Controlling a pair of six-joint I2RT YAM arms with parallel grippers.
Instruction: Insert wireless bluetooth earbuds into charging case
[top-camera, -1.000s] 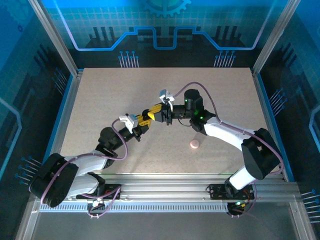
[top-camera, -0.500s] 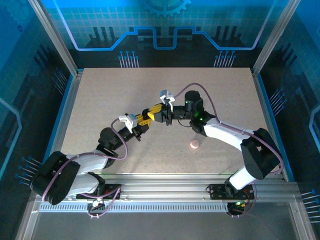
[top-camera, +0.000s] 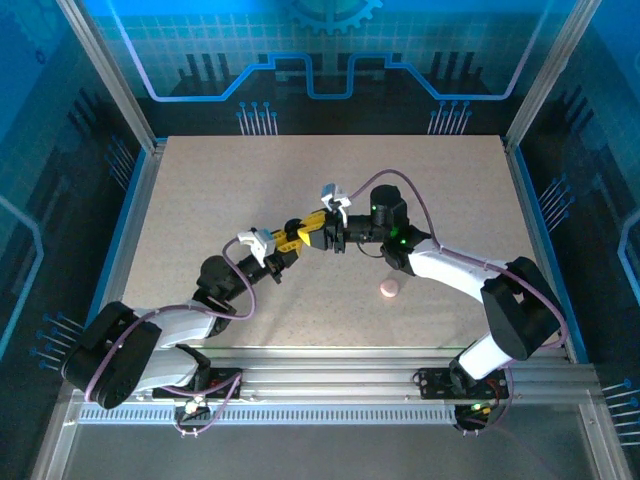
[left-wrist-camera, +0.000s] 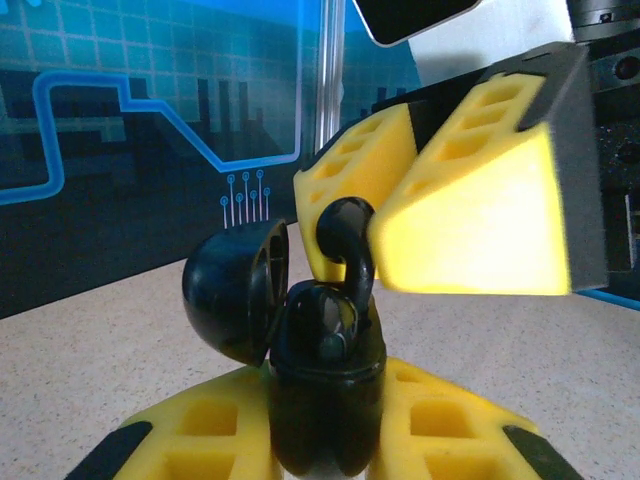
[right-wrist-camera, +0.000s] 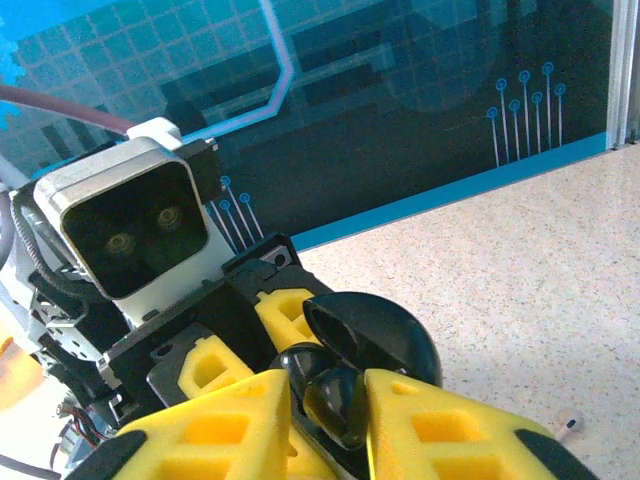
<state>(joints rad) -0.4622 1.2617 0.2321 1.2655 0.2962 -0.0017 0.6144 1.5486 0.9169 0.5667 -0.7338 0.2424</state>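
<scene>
clearly the whole action sits around the charging case. the left gripper is closed on the lower body of the case and holds it upright in the air, with the lid swung open to one side. the right gripper comes from the other side of the case and is closed on one earbud. its yellow foam pads pinch the round head, and the thin stem points down into the mouth of the case, touching the rim or just beside it. something shiny shows inside the opening, but i cannot tell if it is the second earbud. on the table, to the right of the case and nearer to the arm bases, lies a small pale thing that i cannot identify.

i judge the earbud to be very light, hard and smooth. it can slip or rotate between soft pads if it is pushed sideways. the good place to hold it is the round head, so that the stem is free to enter its socket. the case looks like a stiff, smooth, rounded shell, and it may turn in the grip when pressed from above. holding it low on the body, away from the hinge and the lid, seems sensible. the push should be gentle and straight along the stem.
</scene>
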